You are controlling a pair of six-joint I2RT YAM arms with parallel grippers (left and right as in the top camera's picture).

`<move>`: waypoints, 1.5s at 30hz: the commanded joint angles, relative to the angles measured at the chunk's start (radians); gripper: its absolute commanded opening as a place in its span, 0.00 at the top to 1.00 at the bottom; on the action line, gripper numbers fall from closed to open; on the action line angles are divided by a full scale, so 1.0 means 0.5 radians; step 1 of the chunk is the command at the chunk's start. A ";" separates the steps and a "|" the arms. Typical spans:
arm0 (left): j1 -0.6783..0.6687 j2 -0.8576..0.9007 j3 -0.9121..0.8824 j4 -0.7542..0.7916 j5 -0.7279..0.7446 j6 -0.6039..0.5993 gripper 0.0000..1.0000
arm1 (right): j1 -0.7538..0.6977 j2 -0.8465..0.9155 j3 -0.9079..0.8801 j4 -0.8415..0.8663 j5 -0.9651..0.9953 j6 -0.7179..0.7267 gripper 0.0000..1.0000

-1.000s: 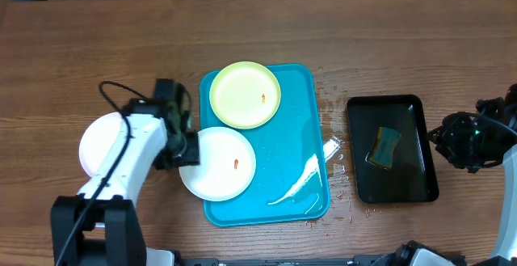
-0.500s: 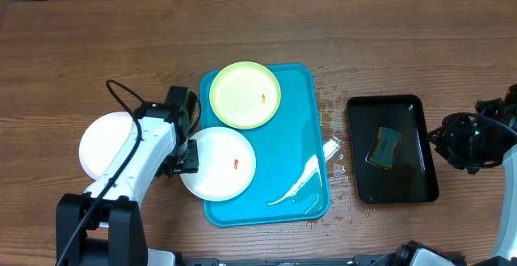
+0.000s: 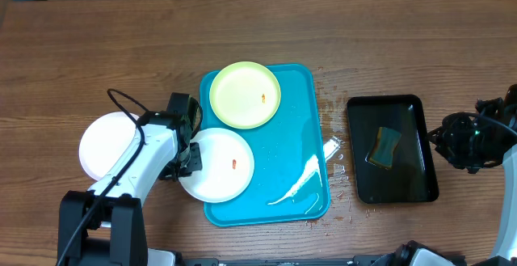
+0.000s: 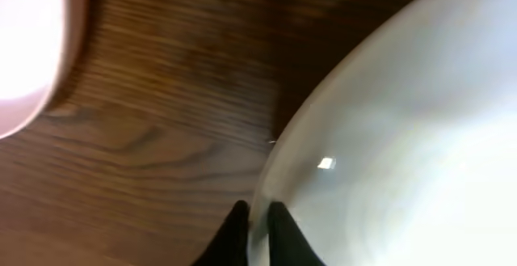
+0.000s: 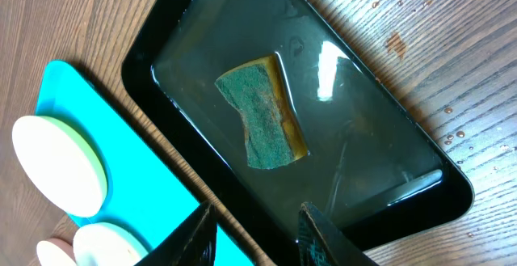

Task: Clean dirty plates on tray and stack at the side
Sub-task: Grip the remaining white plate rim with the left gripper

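The left gripper (image 4: 258, 230) appears clamped on the thin lip of the near white plate (image 3: 218, 163), one dark fingertip on each side of the rim at the plate's 9 o'clock. That plate sits in the 7 o'clock corner of the turquoise tray (image 3: 300, 112), with its left side hanging out over the tray's edge. A small orange-red smear (image 3: 234, 164) marks its middle. The yellow-green plate (image 3: 245, 95) lies at the tray's 11 o'clock with a similar speck. A second white plate (image 3: 103, 145) rests on the wooden table, well apart at the tray's 9 o'clock.

The right gripper (image 5: 258, 234) hangs with fingers spread over the black tray (image 3: 408, 181) at 3 o'clock, where a green sponge (image 5: 260, 120) lies in shallow water.

The plates look stiff, light and glossy, probably slick where wet. The overhanging rim seems the only practical hold, since it lets one finger get beneath. A pinch at one edge is likely to let the far side droop or swing, so a deep bite on the lip and a level, slow carry would suit it.
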 commanded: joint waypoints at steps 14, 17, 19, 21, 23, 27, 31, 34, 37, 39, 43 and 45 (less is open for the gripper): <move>-0.426 -0.002 0.089 0.266 0.367 0.129 0.96 | 0.428 -0.010 -0.025 0.111 0.064 -0.136 0.63; -0.453 -0.002 0.087 0.315 0.356 0.080 0.96 | 0.566 0.021 -0.053 0.148 0.378 0.113 0.63; -0.452 -0.002 0.087 0.344 0.356 0.069 0.96 | 0.630 0.052 -0.098 0.214 0.421 0.166 0.64; -0.452 -0.002 0.087 0.381 0.355 0.071 0.96 | 0.677 0.088 -0.159 0.294 0.394 0.182 0.65; -0.452 -0.002 0.087 0.403 0.356 0.071 0.96 | 0.717 0.147 -0.230 0.375 0.453 0.221 0.67; -0.456 -0.002 0.087 0.401 0.363 0.071 0.96 | 0.729 0.344 -0.367 0.597 0.551 0.365 0.71; -0.456 -0.002 0.087 0.390 0.362 0.082 0.96 | 0.731 0.533 -0.380 0.714 0.542 0.365 0.72; -0.456 -0.002 0.086 0.368 0.364 0.085 0.96 | 0.731 0.700 -0.395 0.796 0.546 0.364 0.72; -0.456 -0.002 0.085 0.364 0.363 0.085 0.96 | 0.731 0.873 -0.422 0.898 0.523 0.365 0.84; -0.456 -0.002 0.085 0.363 0.363 0.085 0.96 | 0.731 0.929 -0.422 0.899 0.449 0.362 0.95; -0.456 -0.002 0.082 0.349 0.364 0.085 0.96 | 0.729 0.892 -0.367 0.814 0.409 0.348 0.96; -0.456 -0.002 0.074 0.349 0.363 0.086 0.96 | 0.729 0.821 -0.298 0.723 0.409 0.301 0.96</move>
